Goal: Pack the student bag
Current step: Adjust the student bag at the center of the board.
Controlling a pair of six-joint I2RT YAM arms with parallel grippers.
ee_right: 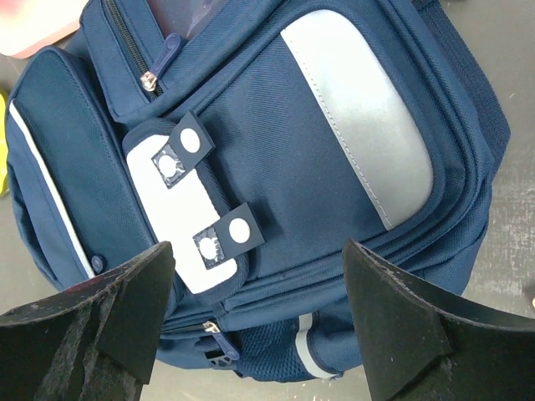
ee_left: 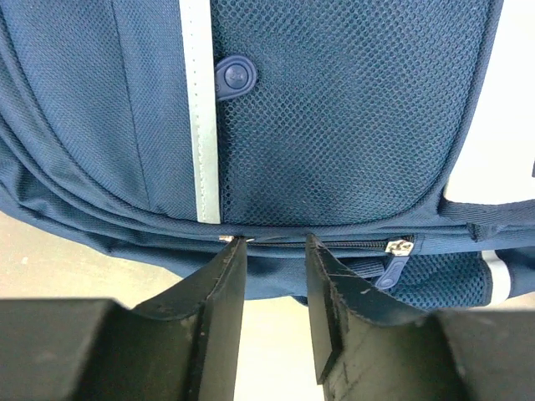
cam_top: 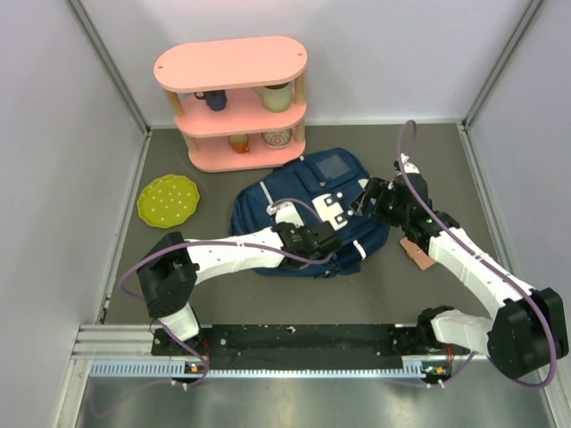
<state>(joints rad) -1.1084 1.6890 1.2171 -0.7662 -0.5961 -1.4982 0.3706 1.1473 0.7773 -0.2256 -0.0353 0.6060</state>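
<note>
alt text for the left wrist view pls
A navy backpack fills the view, mesh pocket and white stripe facing the camera. The left pincer is slightly open, its tips at the zipper below the pocket.

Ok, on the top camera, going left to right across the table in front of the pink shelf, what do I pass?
Yellow-green plate → student bag → small pinkish item lying partly under the right arm.
</note>
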